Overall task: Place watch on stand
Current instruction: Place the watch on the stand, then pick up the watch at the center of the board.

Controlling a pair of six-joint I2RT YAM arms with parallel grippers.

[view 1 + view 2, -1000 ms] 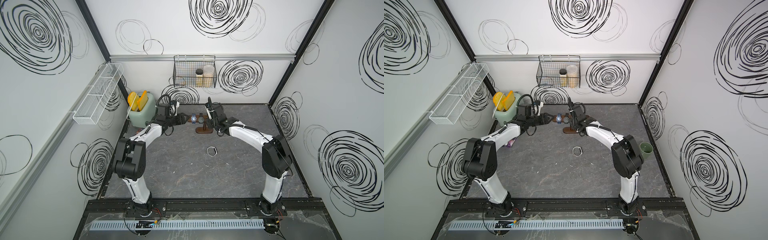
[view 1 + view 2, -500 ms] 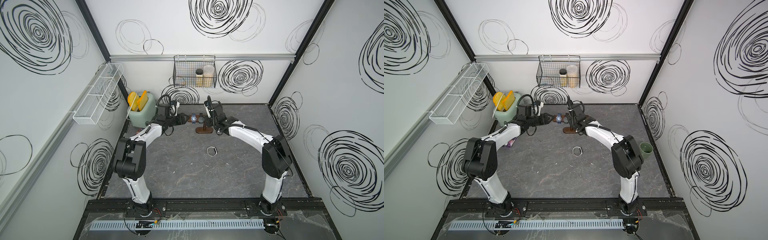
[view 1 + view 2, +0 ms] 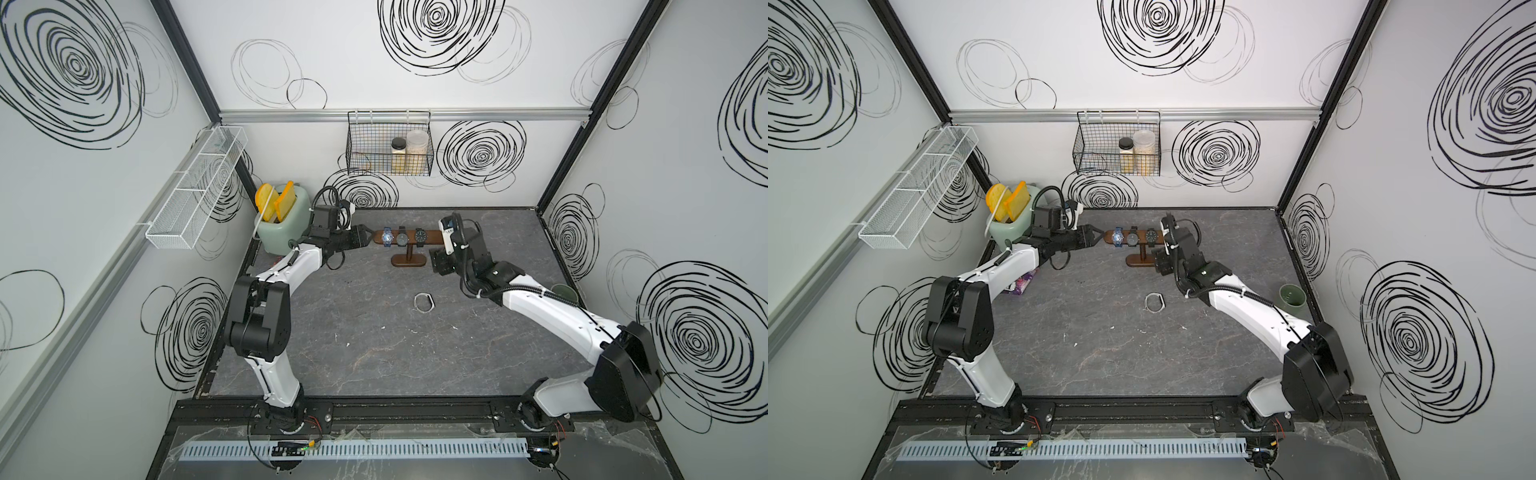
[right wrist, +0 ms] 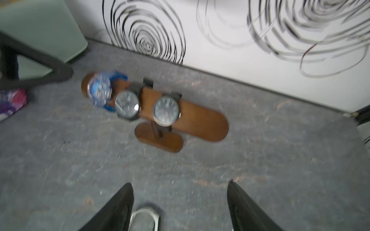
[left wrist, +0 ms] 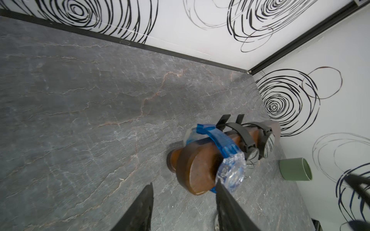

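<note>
stand [image 3: 433, 237] sits at the back-centre of the table [image 3: 374, 353], near the back wall, oval base flat on the top, upright. Three watches strapped on the bar: blue watch [image 3: 387, 237] at the left-arm end, grey-dial watch [image 3: 402, 238] mid, dark watch [image 3: 420, 235] next to it. The right end of the bar is bare.

Bar long axis runs side to side, parallel to the back wall. Dials face up, straps wrap crosswise to the bar.

left gripper [image 3: 365, 237] is level with the bar's left end, jaws apart. In the wrist view one finger [image 5: 226, 202] overlaps the blue watch case, the other is clear of the wood.

right gripper [image 4: 180, 200] is off the bare end and forward of it, jaws wide apart, nothing between them.

pale band [image 3: 424, 302] lies loose on the table in front of the stand; can't tell if it's a watch.

Surface: dark grey marbled slab. White walls with black swirl scribbles, black corner posts. green toaster [image 3: 286, 228] sits in the back-left corner, green cup [image 3: 1292, 296] by the right wall.
</note>
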